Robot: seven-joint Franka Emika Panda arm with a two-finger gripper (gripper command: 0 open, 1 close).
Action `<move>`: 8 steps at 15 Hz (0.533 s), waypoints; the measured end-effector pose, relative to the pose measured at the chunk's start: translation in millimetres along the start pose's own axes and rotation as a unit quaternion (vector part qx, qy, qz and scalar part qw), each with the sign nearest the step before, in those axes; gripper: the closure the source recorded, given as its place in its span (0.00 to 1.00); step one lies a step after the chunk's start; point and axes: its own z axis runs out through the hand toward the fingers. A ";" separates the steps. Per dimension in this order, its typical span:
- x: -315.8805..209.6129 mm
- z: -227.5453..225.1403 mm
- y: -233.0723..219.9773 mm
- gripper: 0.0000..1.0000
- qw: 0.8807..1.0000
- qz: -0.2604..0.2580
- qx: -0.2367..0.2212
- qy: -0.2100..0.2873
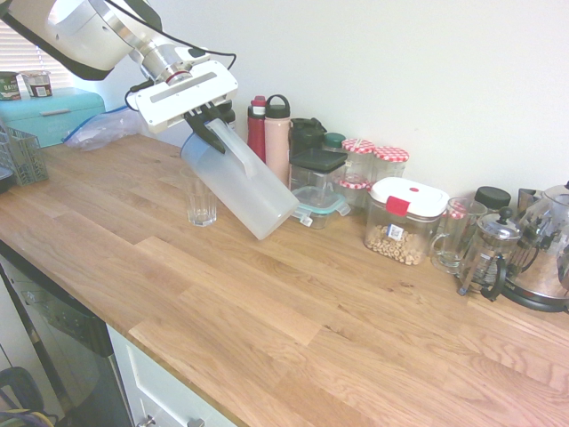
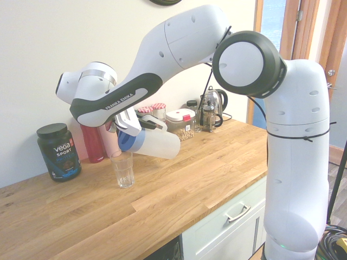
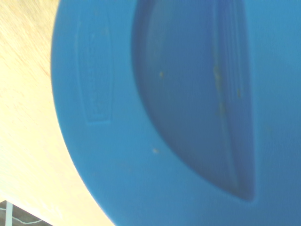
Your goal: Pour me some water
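Claw [image 1: 214, 133] clamped shut on handle of tall pitcher [image 1: 238, 182], upper left-centre of first exterior view. Pitcher tilted well over, lid end up-left at the glass, base down-right, held above counter [image 1: 293, 338]. Clear drinking glass [image 1: 202, 203] upright on counter, near and below the lid end.

Edges: counter's front edge runs diagonally from left side to bottom centre in first exterior view; glass sits well back from it. Bare wood in centre and lower right. Behind pitcher, close: pink bottle [image 1: 277, 142], red bottle [image 1: 257, 132], food containers [image 1: 317, 191]. Nut tub [image 1: 404, 222] and French press [image 1: 491, 253] further right.

Second exterior view only: black Vega Sport tub [image 2: 58, 153] at left, only large lettering readable. First exterior view only: teal box [image 1: 53, 116], upper left. Wrist view: blue lid [image 3: 103, 155] close up, blurry, recessed half-moon, faint embossed print, small specks.

Pitcher body frosted white, translucent; water level inside can't be made out.
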 end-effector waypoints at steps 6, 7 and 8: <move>-27.1 6.6 82.6 1.00 0.985 0.086 0.140 0.043; -28.4 15.9 98.8 1.00 0.979 0.106 0.166 0.047; -27.9 25.9 112.7 1.00 0.973 0.127 0.190 0.047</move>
